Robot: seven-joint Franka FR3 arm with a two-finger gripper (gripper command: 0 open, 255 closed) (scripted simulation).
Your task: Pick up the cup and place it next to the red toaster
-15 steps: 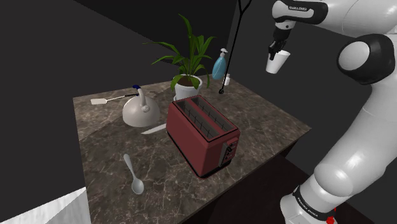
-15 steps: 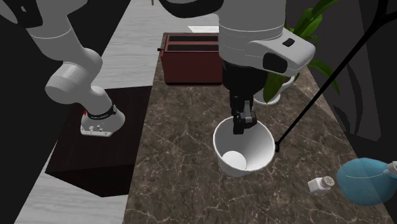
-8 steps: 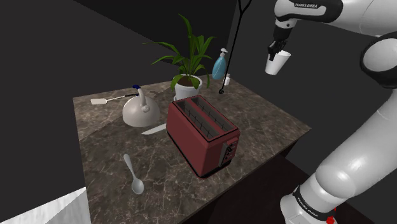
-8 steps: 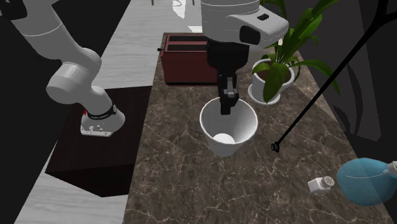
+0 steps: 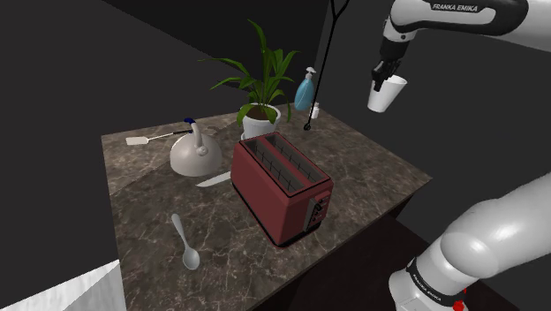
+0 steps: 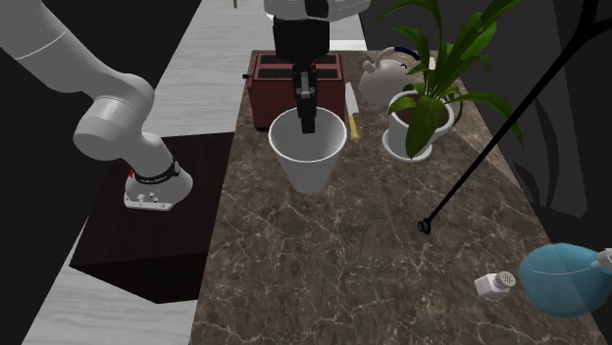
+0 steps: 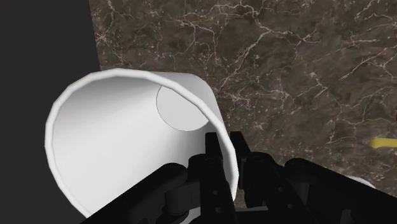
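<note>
The white cup [image 5: 387, 93] hangs in the air, mouth up and slightly tipped, pinched by its rim in the black gripper [image 5: 382, 79]. From the wrist, the cup [image 7: 121, 137] shows its pale inside and round bottom, and the gripper [image 7: 227, 164] has its two fingers closed narrowly on the wall, one inside, the other outside. In the shoulder view the cup sits at about two o'clock from the red toaster [image 5: 283, 188], well apart from it and high above the dark marbled counter [image 5: 375, 172].

Seen from the second exterior view, the cup [image 6: 308, 152] hangs under the gripper [image 6: 306, 118] at six o'clock of the toaster [image 6: 270, 96]. A white kettle [image 6: 385, 73] stands at two o'clock of the cup there, and a green plant in a white pot [image 6: 420, 118] at three o'clock.

Back in the shoulder view, the kettle [image 5: 194, 155] is at ten o'clock of the toaster and the plant [image 5: 261, 84] at twelve. A grey spoon [image 5: 184, 241] lies at eight o'clock of the toaster, and a blue spray bottle [image 5: 304, 91] stands at three o'clock of the plant
</note>
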